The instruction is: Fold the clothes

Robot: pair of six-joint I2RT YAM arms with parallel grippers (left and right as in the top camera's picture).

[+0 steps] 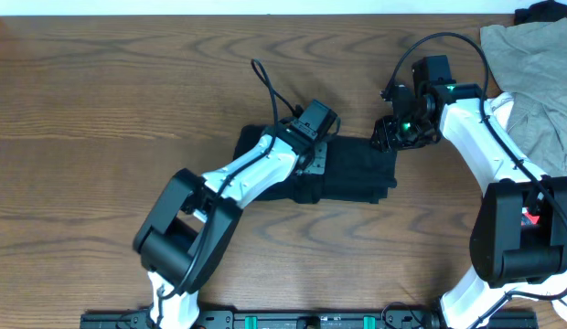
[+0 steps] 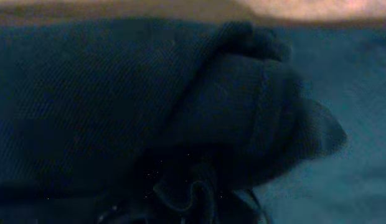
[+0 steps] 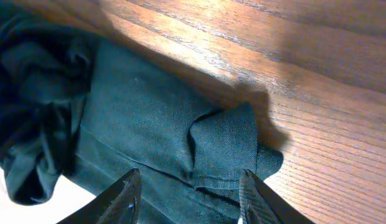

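While the open, empty right gripper (image 3: 190,190) is poised above it, the black soft-fabric garment (image 1: 357,174) may be snagged and unfolded; closure of the left gripper (image 1: 313,163) cannot be determined.

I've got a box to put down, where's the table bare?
Bare: the table's whole left side, beyond the black garment, and the front middle between the arms. Crowded: the centre, both arms at the garment, and the far right corner, khaki cloth.
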